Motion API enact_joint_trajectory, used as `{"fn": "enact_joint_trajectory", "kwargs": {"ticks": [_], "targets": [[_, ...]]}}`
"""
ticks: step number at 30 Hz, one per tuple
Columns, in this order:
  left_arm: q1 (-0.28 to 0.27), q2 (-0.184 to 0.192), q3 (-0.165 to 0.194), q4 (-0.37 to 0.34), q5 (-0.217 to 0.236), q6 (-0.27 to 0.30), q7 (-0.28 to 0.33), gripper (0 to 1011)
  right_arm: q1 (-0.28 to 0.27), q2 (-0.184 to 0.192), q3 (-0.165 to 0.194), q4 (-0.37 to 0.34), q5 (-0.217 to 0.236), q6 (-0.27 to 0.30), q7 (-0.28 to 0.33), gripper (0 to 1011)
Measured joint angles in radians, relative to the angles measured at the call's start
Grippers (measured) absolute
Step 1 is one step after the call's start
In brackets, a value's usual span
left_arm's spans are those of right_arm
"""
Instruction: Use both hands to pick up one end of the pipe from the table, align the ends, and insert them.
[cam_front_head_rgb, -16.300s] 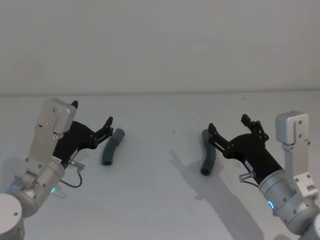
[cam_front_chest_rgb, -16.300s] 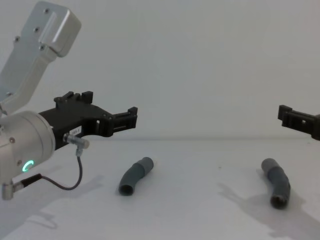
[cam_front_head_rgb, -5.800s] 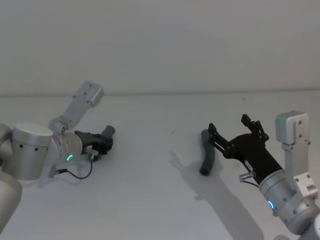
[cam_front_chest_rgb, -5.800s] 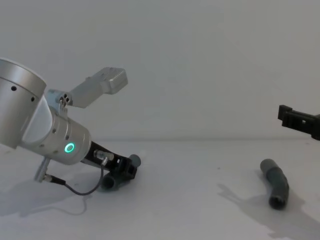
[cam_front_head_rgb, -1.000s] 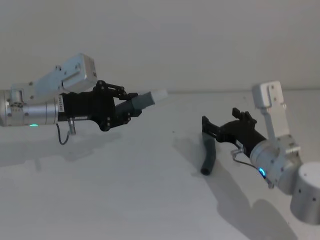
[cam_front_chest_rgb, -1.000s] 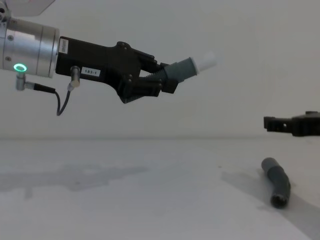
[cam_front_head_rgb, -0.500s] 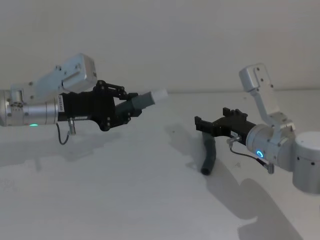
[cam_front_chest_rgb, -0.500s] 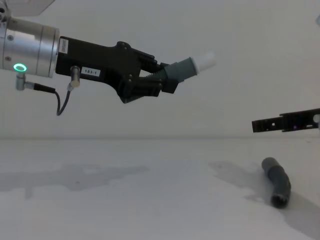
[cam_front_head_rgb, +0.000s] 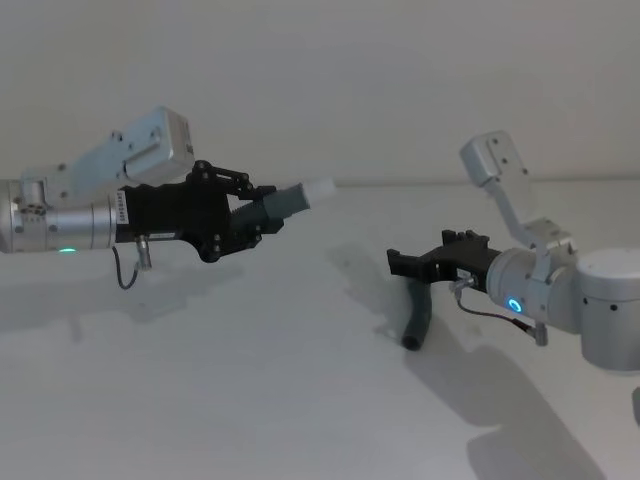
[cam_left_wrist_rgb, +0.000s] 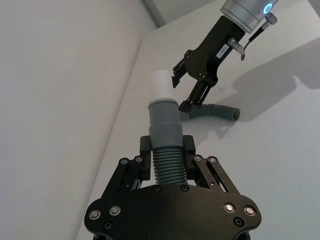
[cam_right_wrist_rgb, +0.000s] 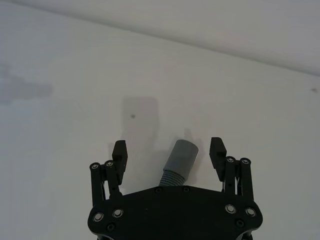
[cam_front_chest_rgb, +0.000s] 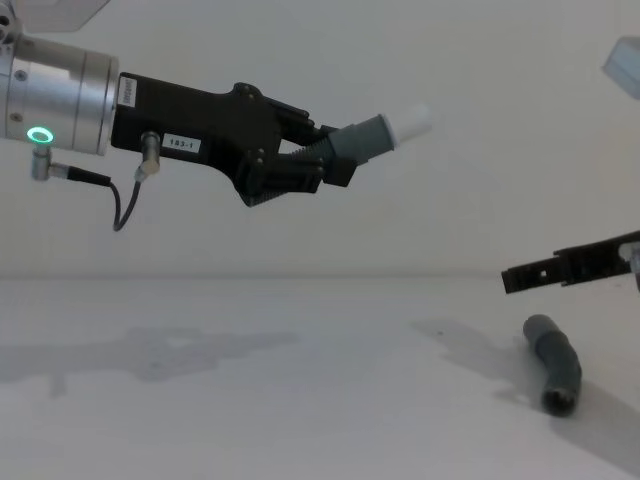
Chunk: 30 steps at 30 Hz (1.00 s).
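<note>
A: Table (cam_front_head_rgb: 250, 400) white, wide. Left gripper (cam_front_head_rgb: 255, 213) aloft at 10 o'clock in the head view, fingers pinching the ribbed part of one pipe piece (cam_front_head_rgb: 278, 205). Its white tip (cam_front_head_rgb: 320, 187) aims toward 2 o'clock.

B: Right gripper (cam_front_head_rgb: 408, 264)?

A: Low at 3 o'clock, over the far end of the second pipe piece (cam_front_head_rgb: 418, 315), which lies on the table. Fingers spread either side of that end, not touching it. Open mouth (cam_front_head_rgb: 411, 343) faces 6 o'clock.

B: Risks?

A: My reading: the pinch lands close to the end of a curved, round piece. Closing off-centre could roll it or squeeze it out. Even if held, it may swivel between the fingers, so the mouth droops off the tip's line and the insertion jams.
</note>
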<state>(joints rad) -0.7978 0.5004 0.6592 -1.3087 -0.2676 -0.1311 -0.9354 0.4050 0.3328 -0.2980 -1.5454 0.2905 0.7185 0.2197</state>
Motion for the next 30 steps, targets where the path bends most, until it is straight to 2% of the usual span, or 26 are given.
{"fn": "enact_joint_trajectory", "kwargs": {"ticks": [17,30], "targets": [[0.0,0.0,0.0,0.0,0.0,0.0,0.0,336,0.022,-0.005,-0.024,0.056,-0.027,0.037,0.012,1001],[0.0,0.0,0.0,0.0,0.0,0.0,0.0,336,0.013,-0.006,-0.017,0.092,-0.031,0.048,0.022,1001]]}}
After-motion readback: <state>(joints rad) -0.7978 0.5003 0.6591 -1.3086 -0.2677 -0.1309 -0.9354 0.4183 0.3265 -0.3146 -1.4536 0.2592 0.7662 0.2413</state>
